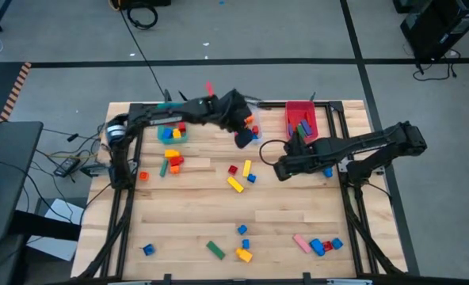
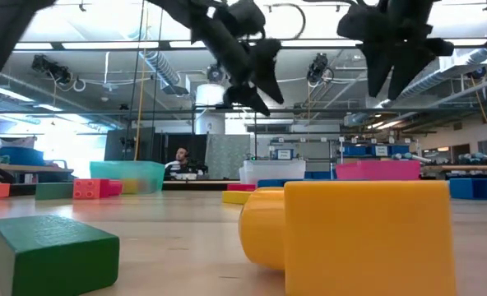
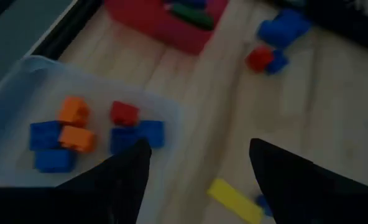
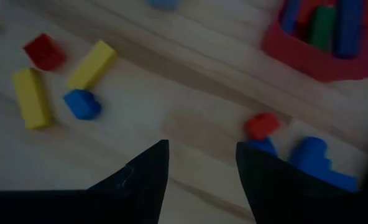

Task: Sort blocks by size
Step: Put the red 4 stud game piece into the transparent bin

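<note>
Wooden slats formed the table [image 1: 298,229], seen from above with sorting only partly done: the teal bin [image 1: 172,133] at upper left, the clear bin [image 1: 253,127] at upper centre and the red bin [image 1: 301,119] at upper right each held a few blocks, while many loose blocks [image 1: 238,178] lay across the centre and lower edge. From table height, both grippers hung in the upper frame above the surface, touching nothing. Through the left wrist camera, the left gripper [image 3: 199,171] stood wide open and empty above the clear bin's near edge, with sorted blue, orange and red pieces at lower left. Through the right wrist camera, the right gripper [image 4: 202,168] was parted and empty; a small red block [image 4: 262,124] lay just beyond its fingertips.
</note>
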You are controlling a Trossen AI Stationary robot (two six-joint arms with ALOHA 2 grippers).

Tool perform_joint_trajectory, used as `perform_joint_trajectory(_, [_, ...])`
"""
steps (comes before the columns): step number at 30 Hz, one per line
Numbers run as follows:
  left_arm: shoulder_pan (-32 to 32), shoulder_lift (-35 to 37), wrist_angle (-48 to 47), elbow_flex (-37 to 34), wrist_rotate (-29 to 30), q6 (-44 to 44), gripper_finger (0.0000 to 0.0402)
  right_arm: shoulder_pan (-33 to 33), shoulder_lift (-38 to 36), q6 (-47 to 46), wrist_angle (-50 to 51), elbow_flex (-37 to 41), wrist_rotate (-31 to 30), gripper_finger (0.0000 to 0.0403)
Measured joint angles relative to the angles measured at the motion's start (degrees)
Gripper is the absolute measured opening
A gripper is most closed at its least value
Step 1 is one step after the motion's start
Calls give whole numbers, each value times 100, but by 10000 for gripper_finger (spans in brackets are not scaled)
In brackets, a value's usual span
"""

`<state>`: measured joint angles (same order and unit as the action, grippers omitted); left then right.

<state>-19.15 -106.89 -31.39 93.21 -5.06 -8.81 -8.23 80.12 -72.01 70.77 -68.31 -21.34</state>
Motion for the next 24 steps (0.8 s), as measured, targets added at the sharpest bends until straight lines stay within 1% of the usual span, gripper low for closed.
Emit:
perform_joint_trajectory(4, [372,749,828,-1134,290,-758,282,0,11,-179,484,6,2,201])
perform_joint_trajectory(6, [554,1118,1041,-1646,460,-1149,282,-4,22,-289,696,6,-2,203])
perform_joint_trajectory(8, [775,1477,1188,-2083,800,-1528,282,-56,28,-320,924,26,-24,203])
perform_joint_trajectory(11, [1207,1980,1222,-2568,1471,-2040,282,-108,17,-189,969,230,-167,203])
perform_joint_trajectory(14, [1705,2357,1213,-2873,2003,-2515,282,-101,-6,-171,987,613,-276,203])
perform_joint_trajectory(17, [2220,2596,1194,-2992,2463,-2961,282,42,-7,-68,825,1066,-220,207])
perform_joint_trajectory(20, [2651,2643,1215,-2992,2803,-3230,282,298,-9,401,172,1526,30,215])
perform_joint_trajectory(24, [3075,2631,1232,-2992,3042,-3618,282,673,-7,972,-766,2031,135,227])
